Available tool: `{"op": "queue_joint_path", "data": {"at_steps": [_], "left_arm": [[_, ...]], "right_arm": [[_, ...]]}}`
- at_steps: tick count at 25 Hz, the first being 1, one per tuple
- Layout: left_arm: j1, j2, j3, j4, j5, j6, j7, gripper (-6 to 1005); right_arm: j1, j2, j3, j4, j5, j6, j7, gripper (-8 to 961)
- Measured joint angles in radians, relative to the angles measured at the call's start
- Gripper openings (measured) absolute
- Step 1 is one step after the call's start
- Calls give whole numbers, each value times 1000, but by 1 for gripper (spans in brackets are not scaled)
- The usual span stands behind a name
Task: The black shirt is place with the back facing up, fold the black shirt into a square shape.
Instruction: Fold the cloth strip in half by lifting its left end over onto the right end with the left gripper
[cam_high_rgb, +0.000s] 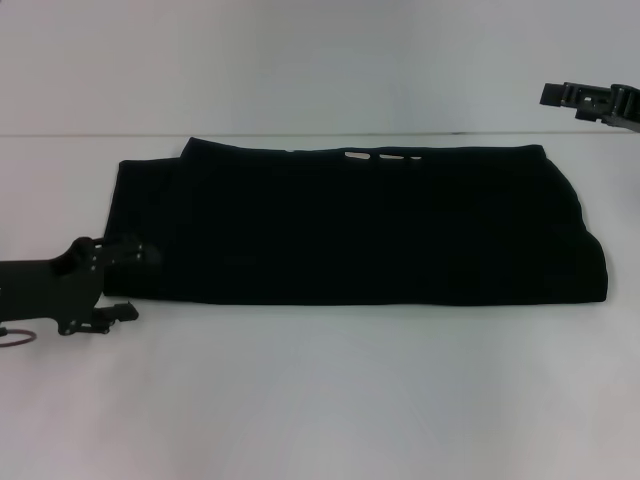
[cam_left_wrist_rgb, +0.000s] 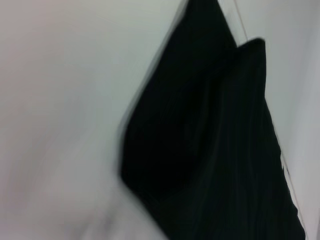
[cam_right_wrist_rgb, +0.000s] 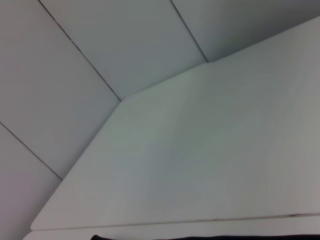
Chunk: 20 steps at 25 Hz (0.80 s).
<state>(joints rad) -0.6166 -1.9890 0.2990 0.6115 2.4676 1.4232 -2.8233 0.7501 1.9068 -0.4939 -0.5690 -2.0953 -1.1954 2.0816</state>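
Observation:
The black shirt (cam_high_rgb: 360, 225) lies on the white table (cam_high_rgb: 330, 390), folded into a long wide band. A few whitish marks (cam_high_rgb: 385, 156) show at its far edge. My left gripper (cam_high_rgb: 133, 282) is at the shirt's near left corner, open, with one finger over the fabric and the other over bare table. The left wrist view shows the shirt's (cam_left_wrist_rgb: 210, 150) end and a folded layer. My right gripper (cam_high_rgb: 590, 100) is raised beyond the shirt's far right corner, away from it. A thin strip of the shirt (cam_right_wrist_rgb: 200, 238) shows in the right wrist view.
A pale wall (cam_high_rgb: 300, 60) rises behind the table's far edge. Bare white table lies in front of the shirt and to its left. The right wrist view shows the table's far corner (cam_right_wrist_rgb: 120, 102) and wall panels.

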Motion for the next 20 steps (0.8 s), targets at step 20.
{"op": "queue_joint_path", "data": {"at_steps": [20], "left_arm": [[-6,6,-51,-33,10,-75,-89,894]], "right_arm": [[4,2,-1,-2,31,-1,3,879]]}}
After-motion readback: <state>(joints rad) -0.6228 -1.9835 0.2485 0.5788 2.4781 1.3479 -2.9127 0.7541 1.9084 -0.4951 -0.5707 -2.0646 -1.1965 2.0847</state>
